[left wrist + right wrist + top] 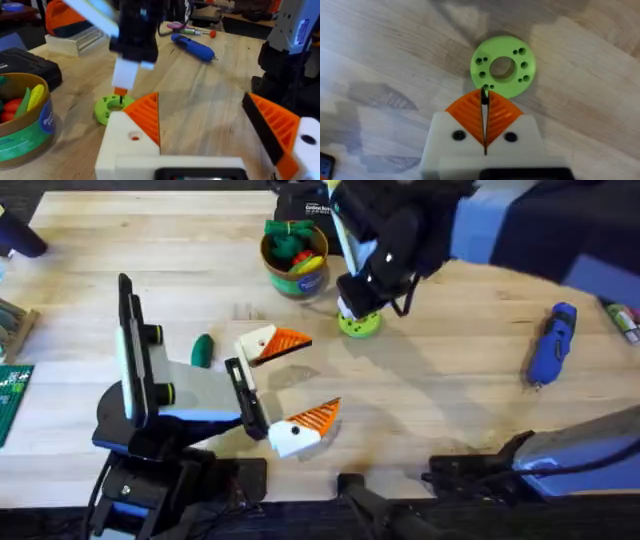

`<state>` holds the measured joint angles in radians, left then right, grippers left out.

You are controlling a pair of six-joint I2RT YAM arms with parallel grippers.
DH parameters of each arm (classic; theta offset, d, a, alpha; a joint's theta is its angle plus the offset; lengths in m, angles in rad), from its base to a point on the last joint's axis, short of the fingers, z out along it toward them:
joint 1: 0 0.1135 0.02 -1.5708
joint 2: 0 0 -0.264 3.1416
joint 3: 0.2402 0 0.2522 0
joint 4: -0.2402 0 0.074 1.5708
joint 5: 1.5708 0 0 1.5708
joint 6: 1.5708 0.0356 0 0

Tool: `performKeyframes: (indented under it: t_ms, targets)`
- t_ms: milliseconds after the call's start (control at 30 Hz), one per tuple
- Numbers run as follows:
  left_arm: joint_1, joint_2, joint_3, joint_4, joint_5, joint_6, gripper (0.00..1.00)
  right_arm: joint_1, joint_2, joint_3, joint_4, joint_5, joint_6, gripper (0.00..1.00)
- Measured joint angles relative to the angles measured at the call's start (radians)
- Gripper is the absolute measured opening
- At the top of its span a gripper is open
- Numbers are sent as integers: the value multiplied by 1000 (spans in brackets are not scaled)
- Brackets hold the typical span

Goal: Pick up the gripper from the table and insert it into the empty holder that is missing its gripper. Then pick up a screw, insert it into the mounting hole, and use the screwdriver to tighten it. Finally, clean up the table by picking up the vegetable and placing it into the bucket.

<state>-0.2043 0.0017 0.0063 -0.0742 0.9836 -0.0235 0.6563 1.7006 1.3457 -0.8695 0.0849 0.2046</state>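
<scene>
Currently at the screw step, by the look of it. Right gripper (484, 102) poised over the green disc (503, 45) at the far middle of the tabletop (430, 400), jaws pressed together on what looks like a thin dark screw (484, 95), its lower end at or in one of the disc's small holes. Hard to tell whether already lifted free.

Likely to handle as a tiny, stiff, very light metal pin: slick against ribbed pads, quick to twist, tilt or drop out, and hard to find again once rolling on wood. Best taken high on the shank just under the head, held upright, pulled straight up out of the hole. Needs a firm pinch, but not a crushing one. Worth moving slowly and keeping the tip pointing down for the mounting hole.

Left gripper (305, 378) at near left, jaws wide apart and holding nothing, both orange tips in place.

Screwdriver (552, 345) lying at far right, well apart from both arms. Chunky, rigid and heavier, so better gripped around the mid-body.

Vegetable (203, 348) on the tabletop just left of the left gripper. Bucket (295, 255) at far middle, just left of the disc.
</scene>
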Motion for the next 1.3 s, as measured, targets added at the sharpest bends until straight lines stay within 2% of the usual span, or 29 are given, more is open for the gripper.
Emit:
performKeyframes:
  t_ms: [267, 367, 400, 467, 633, 867, 1033, 1300]
  targets:
    - [0, 0, 0, 0, 0, 0, 985, 22, -27, 287, -212, 0, -22, 8]
    - [0, 0, 0, 0, 0, 0, 985, 66, -27, 392, -271, 0, -30, 8]
    - [0, 0, 0, 0, 0, 0, 985, 119, -27, 481, -339, -8, -29, 7]
    - [0, 0, 0, 0, 0, 0, 985, 154, -27, 516, -340, -33, -26, 7]
    - [0, 0, 0, 0, 0, 0, 984, 242, -23, 526, -317, -113, -26, 7]
    - [0, 0, 0, 0, 0, 0, 985, 337, 11, 526, -316, -150, -26, 7]
    - [0, 0, 0, 0, 0, 0, 985, 373, 15, 526, -319, -154, -26, 7]
    - [0, 0, 0, 0, 0, 0, 985, 377, 30, 526, -320, -154, -22, 7]
